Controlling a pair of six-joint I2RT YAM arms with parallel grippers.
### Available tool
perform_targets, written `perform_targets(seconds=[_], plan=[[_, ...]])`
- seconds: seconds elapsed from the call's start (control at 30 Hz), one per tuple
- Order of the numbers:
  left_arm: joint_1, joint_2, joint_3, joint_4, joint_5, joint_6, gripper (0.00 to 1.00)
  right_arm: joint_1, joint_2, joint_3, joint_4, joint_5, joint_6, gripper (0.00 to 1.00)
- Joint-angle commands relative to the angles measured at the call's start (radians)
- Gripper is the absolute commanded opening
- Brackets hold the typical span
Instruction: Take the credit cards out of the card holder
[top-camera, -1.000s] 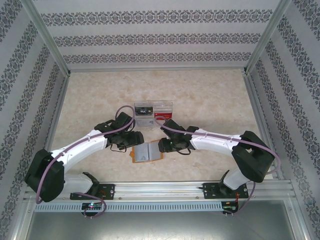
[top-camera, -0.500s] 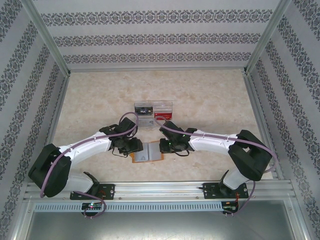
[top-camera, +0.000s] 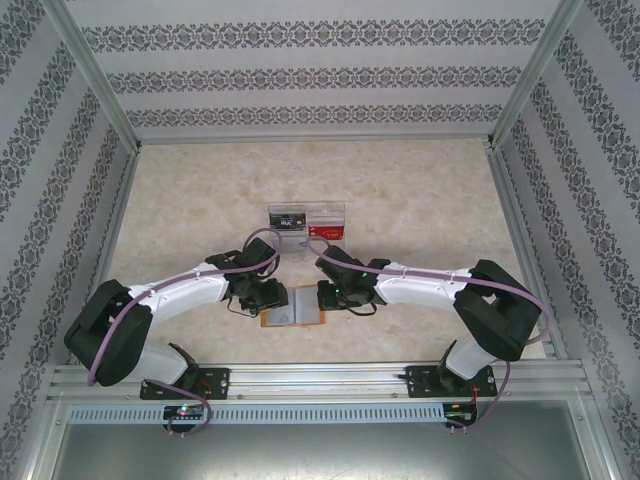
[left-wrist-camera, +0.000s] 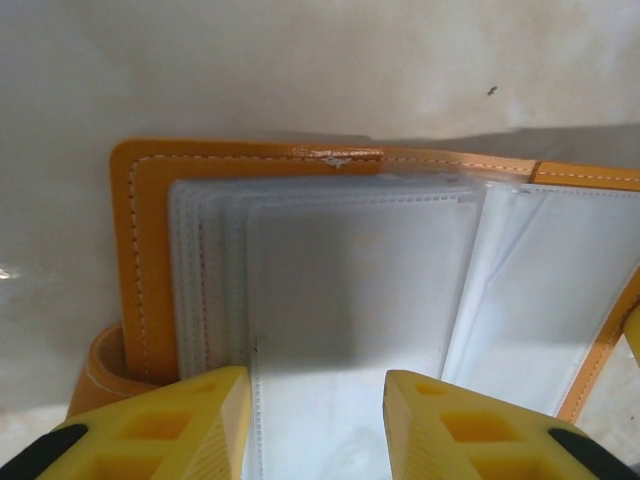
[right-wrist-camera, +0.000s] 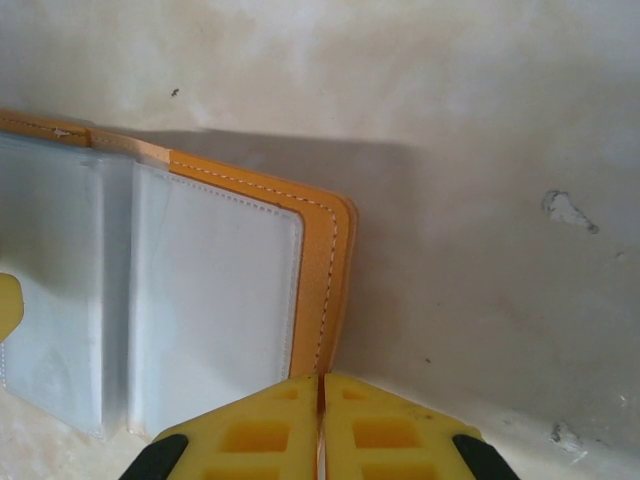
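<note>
Since the earlier frame both arms have drawn in and the right claw (right-wrist-camera: 320, 410) has closed. One card holder (top-camera: 291, 306) lies open on the counter (top-camera: 420, 190) between the two claws. The left claw (left-wrist-camera: 313, 410) is parted over the sleeves, gripping nothing. The right claw is fully closed at the cover's edge; whether it has hold cannot be told. Beyond, one clear tray (top-camera: 330, 211) holds one red card (top-camera: 322, 231).

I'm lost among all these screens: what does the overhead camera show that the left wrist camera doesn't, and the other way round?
Overhead: the left gripper and right gripper on either side of the open card holder, and beyond it a clear tray with a red card in it.
Left wrist: close detail: stacked see-through sleeves, white stitching, a scuff on the far edge, yellow fingers apart.
Both: the card holder lying open on the table, left gripper at it.
</note>
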Motion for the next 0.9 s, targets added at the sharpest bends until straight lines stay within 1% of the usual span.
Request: perform_targets(seconds=[0.0, 0.1, 0.2, 0.27, 0.3, 0.4, 0.43, 0.57, 0.7, 0.87], plan=[[-0.021, 0.020, 0.004, 0.033, 0.022, 0.004, 0.41, 0.011, 0.005, 0.006, 0.001, 0.017, 0.013, 0.11], [-0.030, 0.024, 0.006, 0.062, 0.044, 0.011, 0.42, 0.012, 0.006, 0.007, 0.001, 0.017, 0.013, 0.11], [-0.033, 0.016, 0.004, 0.093, 0.064, 0.011, 0.46, 0.015, 0.009, 0.007, 0.001, 0.018, 0.016, 0.11], [-0.034, 0.009, 0.008, 0.099, 0.069, 0.012, 0.52, 0.017, 0.009, 0.006, 0.000, 0.017, 0.017, 0.11], [-0.033, 0.005, 0.009, 0.097, 0.069, 0.013, 0.55, 0.018, 0.010, 0.007, 0.000, 0.018, 0.018, 0.11], [-0.034, -0.006, 0.016, 0.087, 0.062, 0.019, 0.74, 0.018, 0.009, 0.007, -0.001, 0.019, 0.019, 0.11], [-0.034, -0.008, 0.018, 0.083, 0.060, 0.020, 0.80, 0.019, 0.010, 0.007, -0.001, 0.019, 0.019, 0.11], [-0.037, -0.012, 0.022, 0.098, 0.076, 0.027, 0.91, 0.018, 0.010, 0.011, -0.003, 0.022, 0.017, 0.12], [-0.047, -0.013, 0.046, 0.097, 0.092, 0.040, 0.94, 0.018, 0.011, 0.015, -0.009, 0.026, 0.014, 0.13], [-0.057, -0.010, 0.068, 0.116, 0.124, 0.054, 0.94, 0.018, 0.011, 0.016, -0.011, 0.030, 0.013, 0.13]])
